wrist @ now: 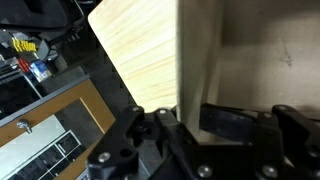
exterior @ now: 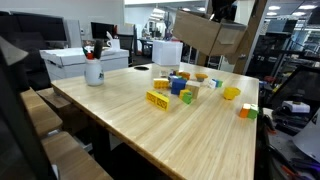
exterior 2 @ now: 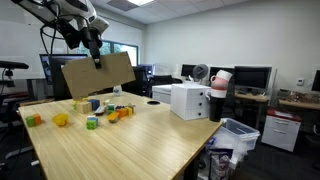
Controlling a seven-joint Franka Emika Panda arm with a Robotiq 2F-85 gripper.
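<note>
My gripper is shut on the wall of an open brown cardboard box and holds it up in the air, tilted, over the far end of a light wooden table. In both exterior views the box hangs from the gripper, well clear of the tabletop. Below it lie small coloured toys: a yellow block, a blue block, a yellow bowl. The box's inside is partly visible.
A white cup with pens stands near one table corner. A white roll stands at the far end. A white box sits on the table's edge. Desks, monitors and a bin surround the table.
</note>
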